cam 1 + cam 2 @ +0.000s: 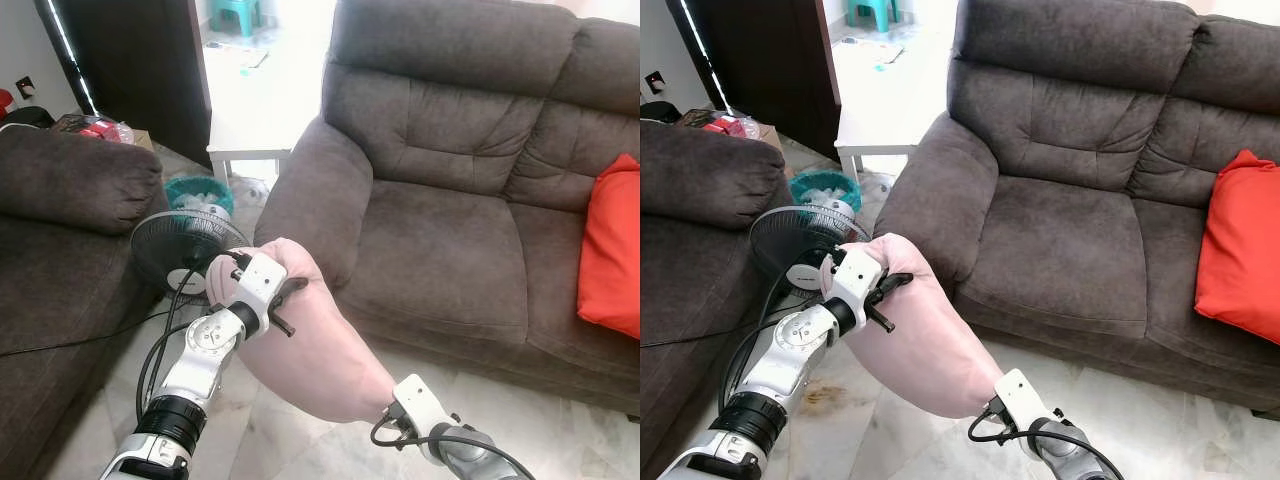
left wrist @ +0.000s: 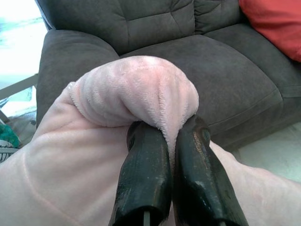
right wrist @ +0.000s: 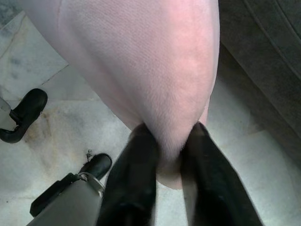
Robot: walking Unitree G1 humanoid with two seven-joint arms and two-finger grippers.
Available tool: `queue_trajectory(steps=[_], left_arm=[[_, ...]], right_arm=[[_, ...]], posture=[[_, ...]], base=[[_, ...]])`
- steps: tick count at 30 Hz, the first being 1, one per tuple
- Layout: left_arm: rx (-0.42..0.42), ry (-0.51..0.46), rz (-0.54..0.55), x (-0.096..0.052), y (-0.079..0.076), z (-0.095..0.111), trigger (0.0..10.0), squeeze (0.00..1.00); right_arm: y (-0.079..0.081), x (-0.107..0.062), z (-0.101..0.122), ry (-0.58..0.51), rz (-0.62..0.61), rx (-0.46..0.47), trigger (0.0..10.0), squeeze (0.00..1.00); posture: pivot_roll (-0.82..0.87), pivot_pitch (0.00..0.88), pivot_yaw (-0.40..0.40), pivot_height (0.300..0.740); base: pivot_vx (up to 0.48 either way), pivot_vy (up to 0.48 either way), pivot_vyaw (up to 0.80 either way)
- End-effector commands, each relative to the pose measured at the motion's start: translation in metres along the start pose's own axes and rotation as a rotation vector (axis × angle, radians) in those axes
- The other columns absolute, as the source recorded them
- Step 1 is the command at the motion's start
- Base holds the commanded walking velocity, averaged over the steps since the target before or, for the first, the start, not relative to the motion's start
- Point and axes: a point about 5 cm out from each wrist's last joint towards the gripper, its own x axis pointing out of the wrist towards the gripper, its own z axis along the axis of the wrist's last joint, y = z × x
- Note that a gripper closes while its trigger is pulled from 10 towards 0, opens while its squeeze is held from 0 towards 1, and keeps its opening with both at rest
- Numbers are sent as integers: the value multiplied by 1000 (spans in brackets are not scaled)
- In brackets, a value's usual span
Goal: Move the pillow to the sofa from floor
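A pale pink pillow (image 1: 315,340) hangs in the air in front of the dark grey sofa (image 1: 440,250), held up between both arms. My left gripper (image 1: 285,295) is shut on the pillow's upper corner; its black fingers (image 2: 146,174) pinch a fold of plush there. My right gripper (image 1: 385,412) is shut on the pillow's lower end, fingers (image 3: 136,174) squeezing the fabric above the tiled floor. The sofa's seat (image 1: 1060,240) lies just beyond the pillow.
A red cushion (image 1: 612,250) leans at the sofa's right end. Another dark sofa (image 1: 60,230) stands on the left. A black floor fan (image 1: 180,250) with cables sits between them, near a teal basket (image 1: 200,192) and a white table (image 1: 250,110).
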Motion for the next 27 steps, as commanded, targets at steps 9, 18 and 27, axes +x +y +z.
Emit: queue_trajectory(steps=[9,18,27], left_arm=[[35,-132,7,7,5,32,10000,0],[43,-52,-7,1,0,12,10000,0],[1,2,285,-14,10,-15,10000,0]], right_arm=[[3,-1,-8,14,5,23,0,0],[-11,-3,5,-61,-79,48,0,0],[-40,-18,50,-421,-216,246,10000,0]], posture=[[120,48,-77,740],[114,50,-72,740],[105,52,-74,740]], base=[[0,0,0],[0,0,0],[0,0,0]])
